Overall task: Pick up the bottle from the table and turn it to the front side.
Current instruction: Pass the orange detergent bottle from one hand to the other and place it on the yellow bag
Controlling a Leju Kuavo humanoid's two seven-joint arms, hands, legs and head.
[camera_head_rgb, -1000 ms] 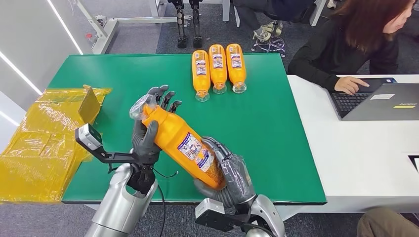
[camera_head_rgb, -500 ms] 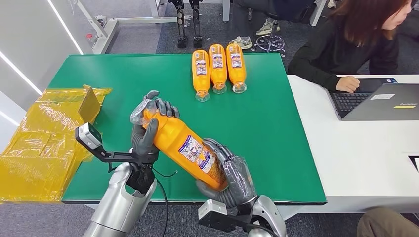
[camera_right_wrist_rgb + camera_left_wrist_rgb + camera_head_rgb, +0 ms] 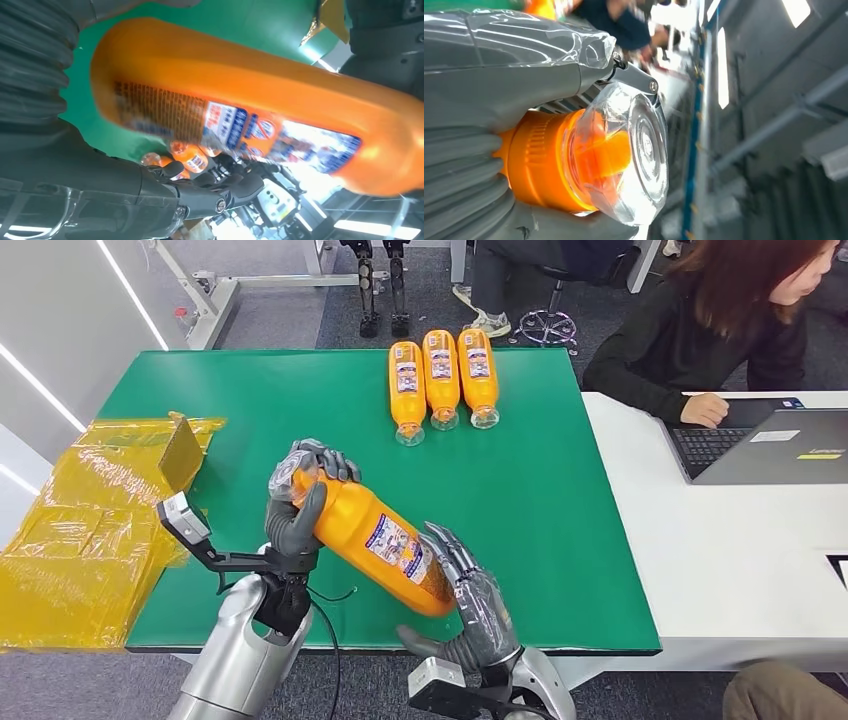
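Note:
An orange bottle (image 3: 375,540) with a clear cap and a blue-and-white label hangs tilted above the near part of the green table (image 3: 560,500). My left hand (image 3: 298,510) grips it round the neck, fingers wrapped just under the cap. The left wrist view has the clear cap (image 3: 634,150) close up, sticking out of my left hand (image 3: 499,85). My right hand (image 3: 468,610) is at the bottle's base with its fingers spread and straight, holding nothing. In the right wrist view the bottle (image 3: 250,100) hangs apart from that hand's dark fingers (image 3: 200,195).
Three more orange bottles (image 3: 441,375) lie side by side at the table's far edge. A cardboard box covered in yellow tape lies at the left. A person (image 3: 720,330) works on a laptop (image 3: 770,445) at the white table (image 3: 720,550) to the right.
My left hand's fingers have curled shut round the bottle's neck. My right hand has spread its fingers and let go of the base. The bottle has sunk a little.

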